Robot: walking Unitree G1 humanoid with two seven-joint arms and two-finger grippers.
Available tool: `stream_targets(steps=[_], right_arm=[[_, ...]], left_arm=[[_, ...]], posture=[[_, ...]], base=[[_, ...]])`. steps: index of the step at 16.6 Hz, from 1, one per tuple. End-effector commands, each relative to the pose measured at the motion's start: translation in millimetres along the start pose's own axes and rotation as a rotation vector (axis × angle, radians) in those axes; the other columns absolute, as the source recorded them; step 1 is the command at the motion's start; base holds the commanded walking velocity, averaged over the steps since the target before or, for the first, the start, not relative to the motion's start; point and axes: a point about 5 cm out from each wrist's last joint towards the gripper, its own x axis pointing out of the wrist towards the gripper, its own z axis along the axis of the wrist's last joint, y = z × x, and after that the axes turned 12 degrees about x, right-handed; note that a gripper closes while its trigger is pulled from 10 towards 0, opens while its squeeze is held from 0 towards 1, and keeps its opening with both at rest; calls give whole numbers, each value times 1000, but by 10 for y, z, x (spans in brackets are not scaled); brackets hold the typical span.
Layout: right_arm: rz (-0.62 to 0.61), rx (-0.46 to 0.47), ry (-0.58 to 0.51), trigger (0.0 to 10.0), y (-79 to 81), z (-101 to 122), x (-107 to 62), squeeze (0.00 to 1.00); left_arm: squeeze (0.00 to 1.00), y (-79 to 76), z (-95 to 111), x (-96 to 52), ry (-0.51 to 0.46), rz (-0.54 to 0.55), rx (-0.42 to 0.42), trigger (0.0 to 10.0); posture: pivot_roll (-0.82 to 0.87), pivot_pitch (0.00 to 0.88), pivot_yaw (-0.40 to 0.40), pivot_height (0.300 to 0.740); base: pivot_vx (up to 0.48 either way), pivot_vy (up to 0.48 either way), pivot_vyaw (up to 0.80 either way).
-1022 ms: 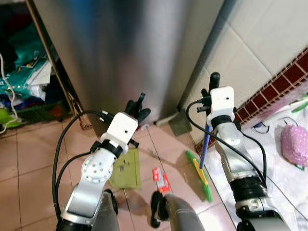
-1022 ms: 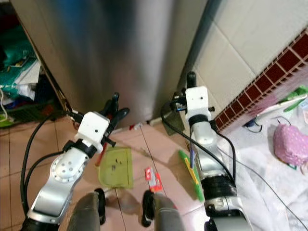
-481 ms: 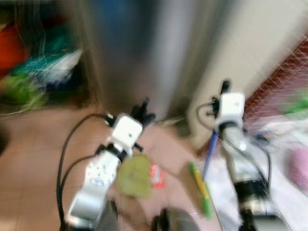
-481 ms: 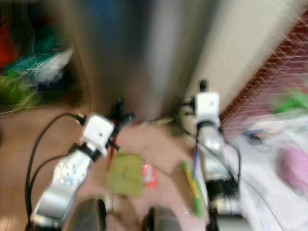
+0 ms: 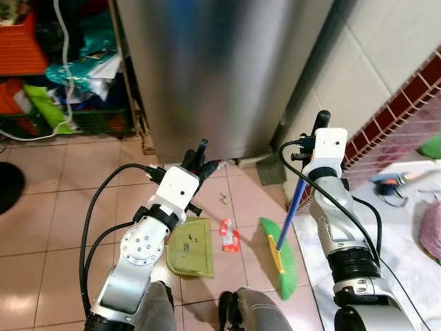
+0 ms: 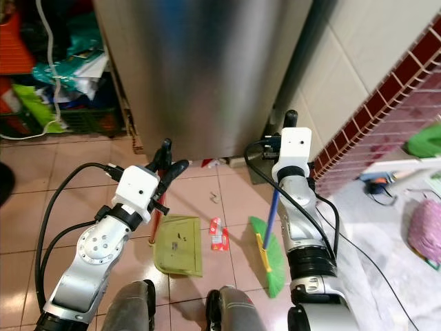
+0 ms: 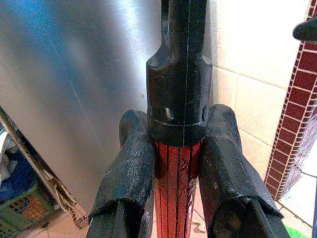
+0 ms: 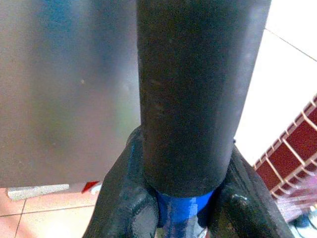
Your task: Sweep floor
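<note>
My left gripper (image 5: 198, 162) is shut on the red, black-capped handle (image 7: 177, 163) of a green dustpan (image 5: 189, 238) that rests flat on the pink floor tiles. My right gripper (image 5: 318, 125) is shut on the black grip (image 8: 190, 94) at the top of a blue broom handle (image 5: 291, 210). The green broom head (image 5: 280, 256) touches the floor right of the dustpan. A red wrapper (image 5: 227, 236) lies between dustpan and broom head. A small white scrap (image 5: 224, 198) lies nearer the fridge.
A tall steel fridge (image 5: 220, 69) stands straight ahead, with a tiled wall (image 5: 386, 55) to its right. Cluttered shelves with crates (image 5: 62, 83) are at the left. A white sheet (image 5: 406, 248) covers the floor at the right, with a pink bundle (image 5: 433, 231) on it.
The camera swung through a blur and now shows more of the shelves and floor. Both grippers keep their holds. The broom head sits a little closer to the wrapper.
</note>
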Motion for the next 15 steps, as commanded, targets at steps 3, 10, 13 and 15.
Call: stream_targets(steps=[3, 10, 13, 15], right_arm=[[-103, 178, 85, 10000, 2, -103, 16, 0], [-65, 486, 198, 10000, 182, -96, 18, 0], [34, 650, 247, 10000, 333, -48, 9, 0], [198, 683, 204, 10000, 468, 171, 56, 0]], left_arm=[[0, 66, -69, 77, -34, 46, 0, 10000], [0, -48, -155, 351, -81, 43, -6, 10000], [0, -86, -165, 362, -92, 42, -10, 10000], [0, -91, -163, 376, -102, 43, -9, 10000]], posture=[[28, 177, -110, 740], [-37, 174, -112, 740], [-42, 175, -114, 740], [-50, 181, -120, 740]], base=[[0, 0, 0], [0, 0, 0], [0, 0, 0], [0, 0, 0]])
